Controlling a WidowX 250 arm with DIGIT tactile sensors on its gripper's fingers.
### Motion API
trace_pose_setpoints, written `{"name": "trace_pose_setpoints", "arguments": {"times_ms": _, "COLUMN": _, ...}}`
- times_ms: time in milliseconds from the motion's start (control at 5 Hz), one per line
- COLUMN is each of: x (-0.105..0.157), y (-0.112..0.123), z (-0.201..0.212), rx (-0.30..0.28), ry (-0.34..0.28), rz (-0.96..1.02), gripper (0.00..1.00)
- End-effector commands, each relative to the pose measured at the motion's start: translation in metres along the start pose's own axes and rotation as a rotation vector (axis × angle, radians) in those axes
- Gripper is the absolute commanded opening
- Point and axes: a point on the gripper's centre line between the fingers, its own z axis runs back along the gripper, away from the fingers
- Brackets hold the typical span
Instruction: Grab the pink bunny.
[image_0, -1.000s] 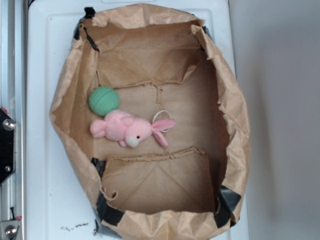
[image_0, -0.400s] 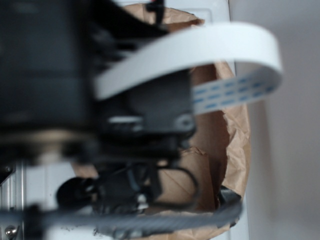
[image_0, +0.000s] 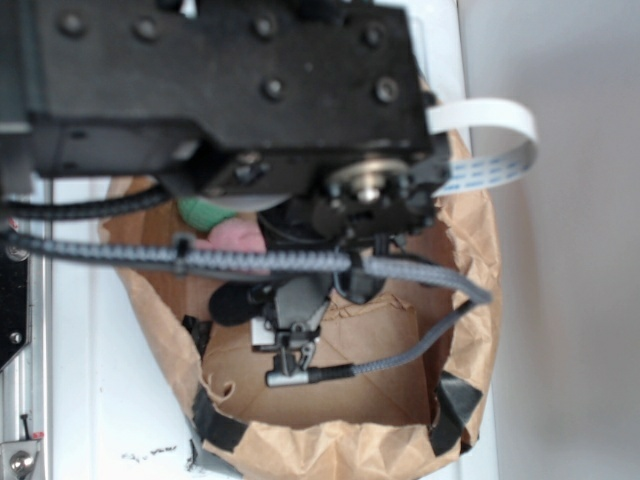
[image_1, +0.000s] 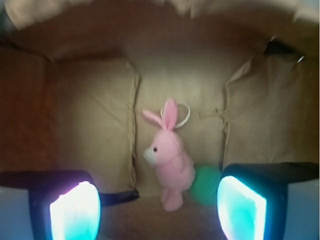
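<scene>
**Pincer hanging open above the bunny**

Descent is the step in hand, judging by the wrist view. The pincer (image_1: 157, 210) is gaping wide, its two glowing pads (image_1: 75, 212) framing the lower edge of that view with nothing between them. The small soft pink plush bunny with long ears and a white muzzle (image_1: 169, 155) is lying on the floor of the torn-open brown paper bag (image_1: 90, 130), roughly midway between the two pads but farther into the bag. The green knitted ball (image_1: 206, 186) is sitting just beside the bunny's lower body, seemingly touching it, on the side of the right-hand pad.

In the exterior view the black arm is covering most of the bag, which is resting on the white tabletop (image_0: 90, 380); only a sliver of pink and a sliver of green are peeking out beneath it.

To do this well, the pincer is probably best centred over the bunny's plump torso, not the thin ears or the white loop by them. The ball-side pad is wanting a path between ball and bunny, so that only plush is being caught. Going deep enough matters, since soft plush is likely compressing and slipping under a shallow pinch.
</scene>
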Motion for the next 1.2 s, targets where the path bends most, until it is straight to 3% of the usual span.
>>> {"name": "trace_pose_setpoints", "arguments": {"times_ms": 0, "x": -0.002, "y": 0.001, "z": 0.007, "rx": 0.015, "ry": -0.034, "rz": -0.019, "gripper": 1.0}}
{"name": "trace_pose_setpoints", "arguments": {"times_ms": 600, "x": -0.002, "y": 0.001, "z": 0.007, "rx": 0.015, "ry": -0.034, "rz": -0.019, "gripper": 1.0}}
{"name": "trace_pose_setpoints", "arguments": {"times_ms": 800, "x": -0.003, "y": 0.008, "z": -0.02, "rx": 0.02, "ry": -0.021, "rz": -0.036, "gripper": 1.0}}
{"name": "trace_pose_setpoints", "arguments": {"times_ms": 1000, "x": 0.0, "y": 0.011, "z": -0.038, "rx": 0.029, "ry": -0.052, "rz": -0.076, "gripper": 1.0}}
